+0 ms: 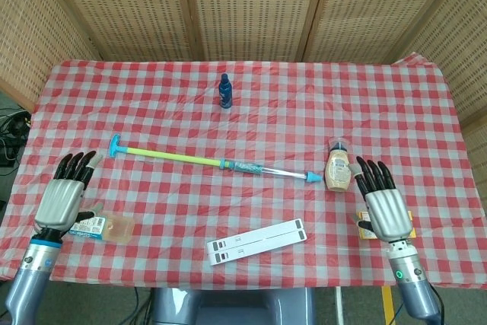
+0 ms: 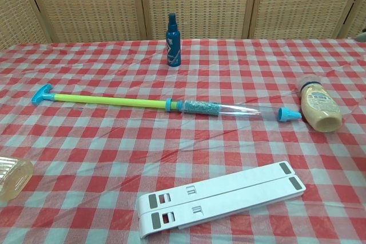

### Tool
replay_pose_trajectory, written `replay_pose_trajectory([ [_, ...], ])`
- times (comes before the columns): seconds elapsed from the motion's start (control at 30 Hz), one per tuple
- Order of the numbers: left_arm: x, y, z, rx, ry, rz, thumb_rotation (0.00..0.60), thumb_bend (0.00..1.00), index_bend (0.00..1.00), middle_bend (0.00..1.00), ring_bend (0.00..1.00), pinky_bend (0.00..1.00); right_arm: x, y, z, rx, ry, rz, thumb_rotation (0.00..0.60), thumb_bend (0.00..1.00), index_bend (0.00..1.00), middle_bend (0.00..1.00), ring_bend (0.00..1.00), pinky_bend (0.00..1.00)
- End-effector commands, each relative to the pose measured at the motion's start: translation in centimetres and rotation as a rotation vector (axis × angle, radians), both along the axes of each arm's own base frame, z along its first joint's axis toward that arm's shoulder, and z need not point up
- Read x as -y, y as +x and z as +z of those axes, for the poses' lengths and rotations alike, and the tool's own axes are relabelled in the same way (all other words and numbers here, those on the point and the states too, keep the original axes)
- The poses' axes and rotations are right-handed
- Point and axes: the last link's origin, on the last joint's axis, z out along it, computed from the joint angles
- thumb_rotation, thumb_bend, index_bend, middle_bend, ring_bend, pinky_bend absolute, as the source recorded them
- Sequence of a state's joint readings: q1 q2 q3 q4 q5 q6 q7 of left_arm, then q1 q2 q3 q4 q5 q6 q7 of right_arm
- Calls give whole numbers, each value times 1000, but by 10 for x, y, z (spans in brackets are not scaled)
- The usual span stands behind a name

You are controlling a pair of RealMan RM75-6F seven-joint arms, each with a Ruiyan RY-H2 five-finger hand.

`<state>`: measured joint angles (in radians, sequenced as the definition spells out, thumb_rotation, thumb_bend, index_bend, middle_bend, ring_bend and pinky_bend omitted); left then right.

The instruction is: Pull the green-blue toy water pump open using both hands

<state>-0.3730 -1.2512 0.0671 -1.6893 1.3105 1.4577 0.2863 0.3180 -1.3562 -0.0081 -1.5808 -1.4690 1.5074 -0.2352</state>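
Fingers [image 1: 74, 164] of the left hand [image 1: 61, 195] are spread apart and hold nothing, and those of the right hand [image 1: 385, 205] are likewise splayed and empty; both hands show only in the head view, at the near corners of the surface [image 1: 259, 104], which is covered with a red-and-white checked cloth. Between them, well apart from either hand, lies the green-blue toy water pump [image 1: 209, 161] [image 2: 166, 105], extended at full length: its blue T-shaped handle [image 2: 41, 94] points toward the left side, a yellow-green rod runs to a blue collar, and a clear barrel ends in a blue cone nozzle [image 2: 287, 114]. Just beside that nozzle a beige squeeze bottle with a clear cap [image 2: 318, 107] lies on its side. Farther back stands a dark blue spray bottle [image 2: 173, 40], upright. Near the front edge rests a white folded plastic stand with grey pads [image 2: 223, 198]. By the left hand lies a clear ribbed plastic bottle with a blue label [image 1: 106, 226], and a small yellow packet [image 1: 406, 224] sits partly hidden behind the right hand.
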Motion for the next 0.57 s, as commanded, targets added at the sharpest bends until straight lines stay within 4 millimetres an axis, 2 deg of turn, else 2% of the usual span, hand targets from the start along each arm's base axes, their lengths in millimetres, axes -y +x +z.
replay_pose_trajectory([
  [0.03, 19, -15, 5, -77, 26, 27, 600, 116, 0, 0, 0, 0, -15, -16, 9, -39, -13, 5, 600, 193, 1, 0, 0, 0],
  [0.27, 40, -21, 15, -77, 73, 32, 600, 111, 0, 0, 0, 0, -31, -27, 16, -38, -50, 10, 600, 181, 0, 0, 0, 0],
  [0.57, 40, -24, 14, -71, 56, 33, 600, 111, 0, 0, 0, 0, -31, -29, 20, -21, -60, 3, 600, 181, 0, 0, 0, 0],
])
